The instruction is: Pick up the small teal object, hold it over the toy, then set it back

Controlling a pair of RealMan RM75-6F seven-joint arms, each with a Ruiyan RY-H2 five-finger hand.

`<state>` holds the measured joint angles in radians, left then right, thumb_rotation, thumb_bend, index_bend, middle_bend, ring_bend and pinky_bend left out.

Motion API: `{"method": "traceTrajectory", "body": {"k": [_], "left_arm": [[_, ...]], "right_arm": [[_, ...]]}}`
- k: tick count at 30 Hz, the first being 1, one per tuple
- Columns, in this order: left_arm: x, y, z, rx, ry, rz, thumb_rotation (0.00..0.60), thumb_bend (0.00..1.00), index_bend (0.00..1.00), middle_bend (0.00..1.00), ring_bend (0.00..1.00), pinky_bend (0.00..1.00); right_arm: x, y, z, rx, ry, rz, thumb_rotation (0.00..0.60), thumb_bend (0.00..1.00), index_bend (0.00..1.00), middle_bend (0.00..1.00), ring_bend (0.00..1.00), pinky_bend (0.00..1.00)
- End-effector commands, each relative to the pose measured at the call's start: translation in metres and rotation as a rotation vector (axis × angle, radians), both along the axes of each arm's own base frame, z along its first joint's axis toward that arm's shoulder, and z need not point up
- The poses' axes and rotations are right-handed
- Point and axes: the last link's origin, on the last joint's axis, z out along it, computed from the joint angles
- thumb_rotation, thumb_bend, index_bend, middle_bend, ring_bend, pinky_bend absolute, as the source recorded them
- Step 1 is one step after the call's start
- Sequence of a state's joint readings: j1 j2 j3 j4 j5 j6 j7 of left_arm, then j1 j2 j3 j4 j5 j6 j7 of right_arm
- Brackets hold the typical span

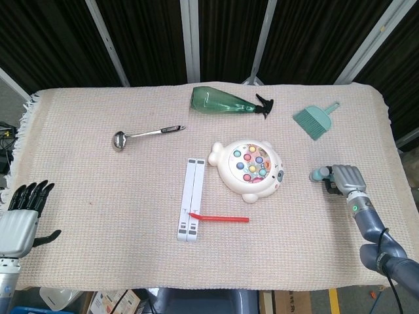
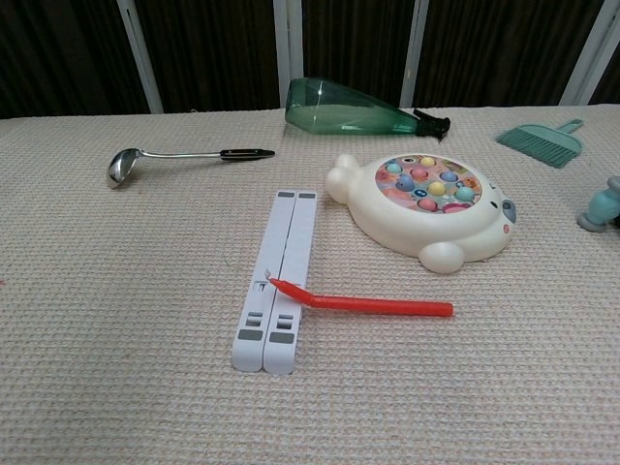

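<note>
The small teal object point(image 1: 319, 174) is at the right side of the cloth, and in the chest view it point(image 2: 603, 203) shows at the right edge, low on the table. My right hand point(image 1: 346, 178) has its fingers curled around the object's right side. The chest view does not show that hand. The toy point(image 1: 248, 169), a white animal-shaped board with coloured pieces point(image 2: 427, 207), lies a hand's width to the left of the object. My left hand point(image 1: 21, 218) hangs at the near left corner, fingers spread, holding nothing.
A green spray bottle point(image 1: 226, 101) and a teal dustpan point(image 1: 314, 120) lie at the back. A ladle point(image 1: 145, 135) is at the back left. A white folded stand point(image 1: 190, 199) with a red stick point(image 1: 222, 218) across it lies to the left of the toy.
</note>
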<state>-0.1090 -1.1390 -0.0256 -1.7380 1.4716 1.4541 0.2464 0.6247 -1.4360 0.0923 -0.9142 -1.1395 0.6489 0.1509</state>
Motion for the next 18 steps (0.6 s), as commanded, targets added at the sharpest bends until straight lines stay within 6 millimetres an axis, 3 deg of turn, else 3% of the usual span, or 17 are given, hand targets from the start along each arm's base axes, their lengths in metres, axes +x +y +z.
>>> {"method": "traceTrajectory", "body": {"k": [1,9,18], "left_arm": [[-0.0002,0.0008,-0.0005,-0.002,0.000,0.000,0.600,0.09,0.06,0.01,0.00,0.00],[-0.0015,0.0025,-0.0021,-0.006,-0.003,0.006,0.600,0.09,0.06,0.01,0.00,0.00],[-0.0023,0.0047,-0.0037,-0.011,-0.002,0.009,0.600,0.09,0.05,0.01,0.00,0.00]], "right_arm": [[0.0015,-0.0015,0.0014,0.002,0.002,-0.003,0.600,0.54,0.53,0.54,0.36,0.30],[0.0026,-0.0026,0.0025,0.018,0.010,-0.025,0.600,0.42,0.47,0.50,0.33,0.29],[0.0084,-0.0054,0.0055,0.018,0.005,-0.030,0.600,0.41,0.44,0.48,0.31,0.28]]}}
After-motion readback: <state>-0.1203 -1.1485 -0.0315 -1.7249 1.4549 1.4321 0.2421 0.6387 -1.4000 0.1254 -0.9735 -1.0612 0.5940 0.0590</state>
